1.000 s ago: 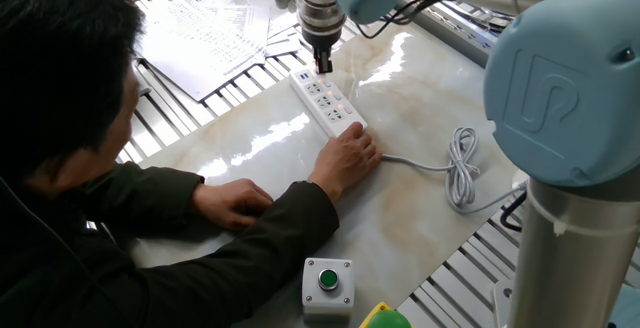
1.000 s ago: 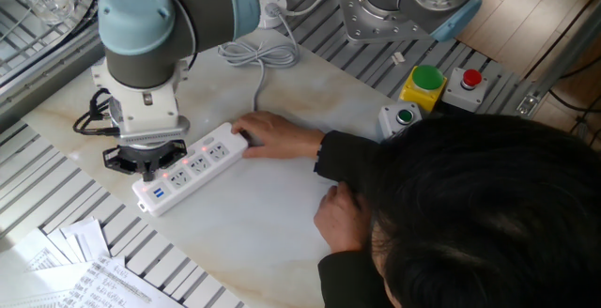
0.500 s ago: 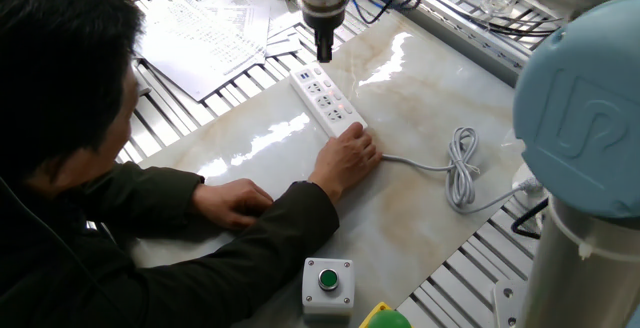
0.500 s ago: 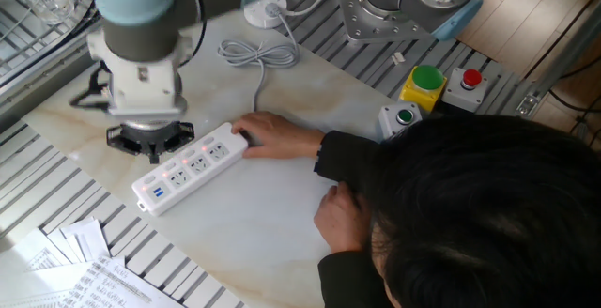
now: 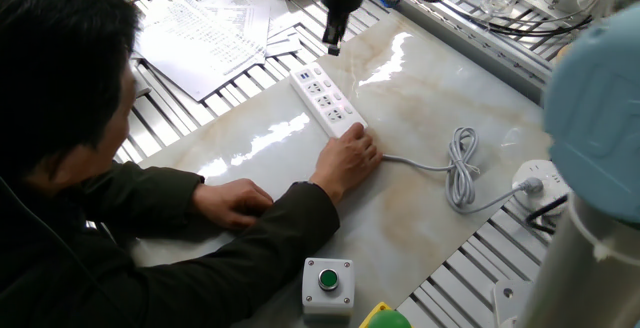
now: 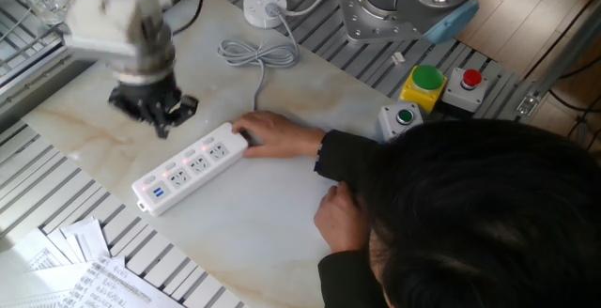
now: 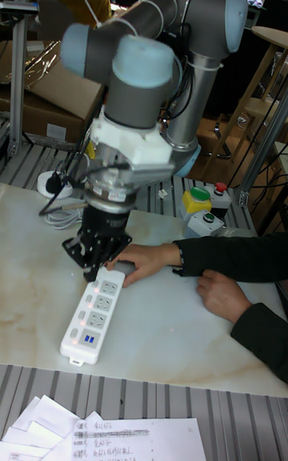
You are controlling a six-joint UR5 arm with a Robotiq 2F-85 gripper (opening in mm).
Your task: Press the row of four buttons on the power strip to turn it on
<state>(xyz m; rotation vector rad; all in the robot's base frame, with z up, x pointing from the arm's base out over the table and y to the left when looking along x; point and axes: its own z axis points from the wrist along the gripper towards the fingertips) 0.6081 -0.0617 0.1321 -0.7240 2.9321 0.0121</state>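
The white power strip (image 5: 327,102) lies slanted on the marble tabletop, and a person's hand (image 5: 350,158) holds its near end. The four buttons (image 5: 341,95) run along one long edge and glow faintly red (image 6: 182,161). My gripper (image 5: 333,44) hangs in the air above and beyond the strip's far end, touching nothing. Its dark fingers (image 5: 332,36) are pressed together into one narrow tip. In the other fixed view the gripper (image 6: 161,122) is blurred, up and left of the strip (image 6: 188,170). The tall view shows it (image 7: 93,267) just over the strip (image 7: 94,315).
The person leans over the table's left side, their other hand (image 5: 235,200) loosely curled on the marble. The grey cord (image 5: 460,168) coils toward a round white socket disc (image 6: 261,6). A grey box with a green button (image 5: 328,284), button boxes (image 6: 424,81) and papers (image 5: 205,30) sit around the edges.
The gripper has lifted off the strip and drawn back toward the far side of the table. The strip and the person's hands have stayed put.
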